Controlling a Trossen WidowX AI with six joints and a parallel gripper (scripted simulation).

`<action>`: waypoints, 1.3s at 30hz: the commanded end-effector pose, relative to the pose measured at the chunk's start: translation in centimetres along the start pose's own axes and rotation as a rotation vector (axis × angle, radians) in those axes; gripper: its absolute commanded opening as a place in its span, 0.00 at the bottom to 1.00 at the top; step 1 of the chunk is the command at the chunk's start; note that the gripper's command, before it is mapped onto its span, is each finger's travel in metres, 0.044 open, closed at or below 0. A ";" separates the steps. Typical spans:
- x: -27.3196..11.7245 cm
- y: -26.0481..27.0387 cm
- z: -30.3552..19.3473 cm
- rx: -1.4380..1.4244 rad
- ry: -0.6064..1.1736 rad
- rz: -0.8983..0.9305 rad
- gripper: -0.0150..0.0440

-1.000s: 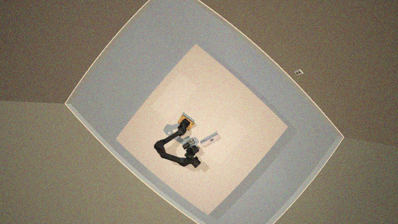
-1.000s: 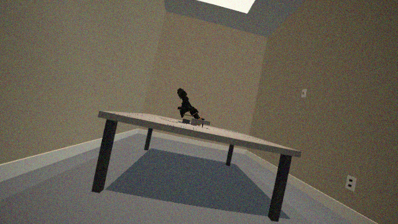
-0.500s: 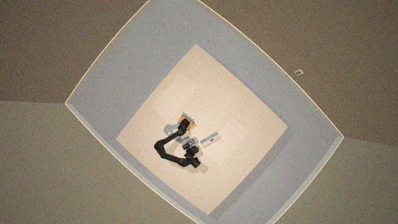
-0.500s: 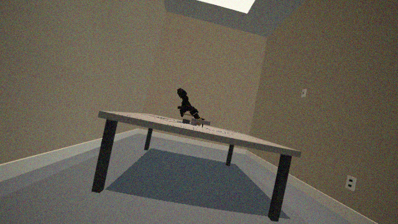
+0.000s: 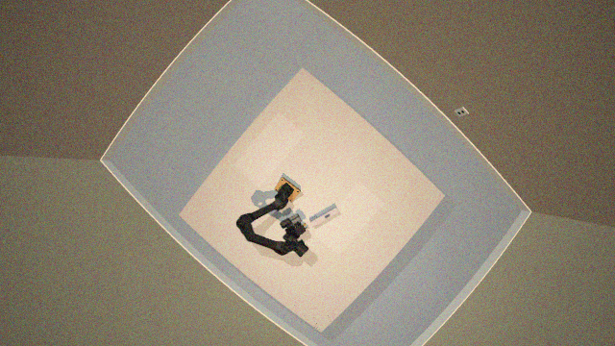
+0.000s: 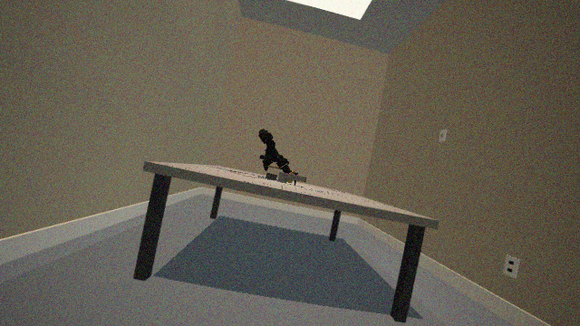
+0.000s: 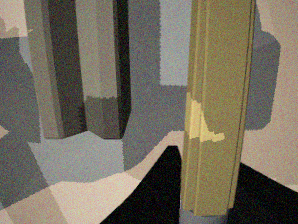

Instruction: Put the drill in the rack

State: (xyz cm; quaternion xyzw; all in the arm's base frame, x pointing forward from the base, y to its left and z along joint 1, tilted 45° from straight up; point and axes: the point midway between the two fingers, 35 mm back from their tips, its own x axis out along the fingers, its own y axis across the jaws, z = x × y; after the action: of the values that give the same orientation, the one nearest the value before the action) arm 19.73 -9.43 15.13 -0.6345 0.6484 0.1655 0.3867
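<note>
The drill, a long ribbed yellow body point(image 7: 220, 75) with a grey shank point(image 7: 202, 217), stands out lengthwise from my gripper in the wrist view. My gripper point(image 7: 188, 155) is shut on the drill near its shank end, a black finger on each side. In the top view the gripper point(image 5: 303, 225) is low over the table, beside a grey piece point(image 5: 295, 218) partly hidden under the arm. Two grey bars point(image 7: 100, 75) with a dark gap between them stand left of the drill; they look like part of the rack. The key cannot be made out.
A pale block point(image 5: 332, 213) with a small dark mark lies right of the gripper on the table point(image 5: 365, 168). The arm's orange base plate point(image 5: 296, 194) is behind, and the arm point(image 5: 244, 223) bends out to the left. Shadows fall around the grey piece.
</note>
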 end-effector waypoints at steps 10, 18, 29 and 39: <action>0.1 2.6 -0.5 0.008 0.000 -0.008 0.25; 0.0 4.2 -0.9 0.007 0.000 -0.007 0.25; 0.6 5.0 -1.3 0.007 0.000 -0.007 0.25; 2.1 5.0 -1.4 0.008 0.002 -0.008 0.25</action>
State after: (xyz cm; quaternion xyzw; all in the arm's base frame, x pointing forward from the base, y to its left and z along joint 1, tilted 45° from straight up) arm 14.76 -11.12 13.15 -0.6337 0.6511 0.1621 0.3850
